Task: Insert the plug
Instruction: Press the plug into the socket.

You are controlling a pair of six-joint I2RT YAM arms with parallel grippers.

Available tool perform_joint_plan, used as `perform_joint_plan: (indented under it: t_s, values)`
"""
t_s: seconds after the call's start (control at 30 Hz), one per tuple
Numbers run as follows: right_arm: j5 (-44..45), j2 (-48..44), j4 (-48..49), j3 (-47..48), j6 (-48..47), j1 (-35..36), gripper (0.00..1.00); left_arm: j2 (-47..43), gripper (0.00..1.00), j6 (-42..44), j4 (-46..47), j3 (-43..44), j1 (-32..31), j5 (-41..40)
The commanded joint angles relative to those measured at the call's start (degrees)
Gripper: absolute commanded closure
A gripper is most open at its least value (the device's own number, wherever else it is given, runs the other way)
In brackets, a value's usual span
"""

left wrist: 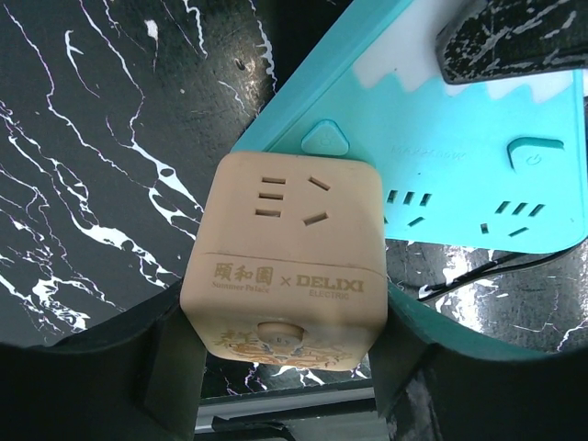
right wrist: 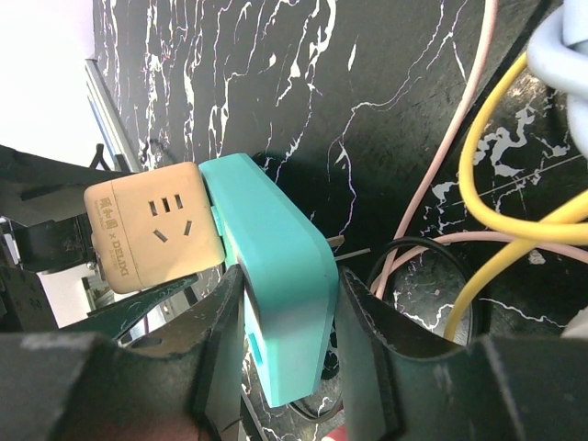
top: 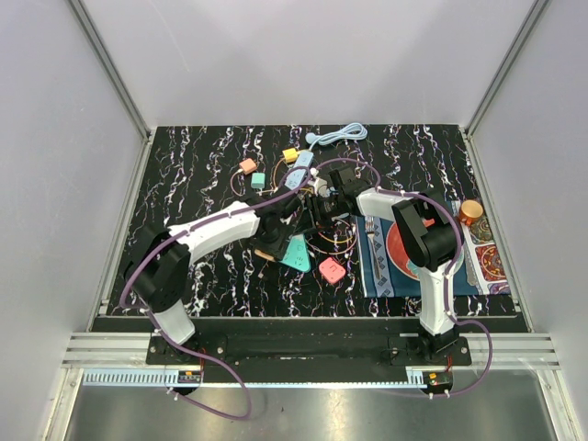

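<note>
Left gripper, jaws half spread, clamps the tan DELIXI cube plug by its flanks, butted against the teal power strip pinched edgewise in the narrower-set right gripper; both look light, rigid, smooth plastic, likely tolerating firm squeeze yet slippery.

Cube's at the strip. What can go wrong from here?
1. The cube hides its prongs against the power strip; a skewed push may jam.
2. The right claw holds the strip beside the cube, so pressing might twist it loose.
3. The yellow cable lies close and may snag.
</note>
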Motion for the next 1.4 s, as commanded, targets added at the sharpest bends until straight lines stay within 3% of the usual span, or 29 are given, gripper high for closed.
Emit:
perform_joint_plan:
  t_s: [0.0,0.1,0.13,0.23,0.37,0.5,0.73,0.93,1.17,1.37]
  values:
    - [4.74,0.58,-2.64,-0.41,-2.28,4.62,1.00,-0.89,0.67,-1.43,10.62,-0.85,-0.19,1.20]
    - [4.92,0.49,-2.64,-0.32,-2.37,4.53,1.00,-2.83,0.54,-1.52,10.62,-0.23,0.42,0.58]
    - [4.92,0.40,-2.64,-0.41,-2.37,4.62,1.00,-3.27,0.45,-1.52,10.80,-0.23,0.69,0.14]
    - [5.00,0.40,-2.73,-0.50,-2.37,4.45,1.00,-5.55,0.36,-1.96,11.76,-0.93,1.30,-0.47]
    - [5.09,0.49,-2.73,-0.50,-2.46,4.53,1.00,-9.94,0.13,-2.57,13.52,-3.30,1.48,-1.44]
    - [5.27,0.31,-2.73,-0.50,-2.46,4.45,1.00,-12.85,0.03,-3.01,14.58,-5.50,1.48,-1.18]
    - [5.36,0.05,-2.64,-0.76,-2.46,4.36,1.00,-23.28,0.02,-5.38,16.33,-15.06,1.48,-3.98]
    - [4.92,0.75,-2.64,-0.41,-1.85,3.83,1.00,-34.28,0.10,-7.06,23.53,-26.93,1.22,-6.19]
    - [5.18,0.58,-2.73,-0.50,-1.76,3.92,1.00,-35.70,0.15,-6.10,31.88,-32.57,0.78,-5.93]
    - [5.09,0.67,-2.73,-0.50,-1.58,3.92,1.00,-33.95,0.19,-5.48,33.04,-32.75,0.16,-5.05]
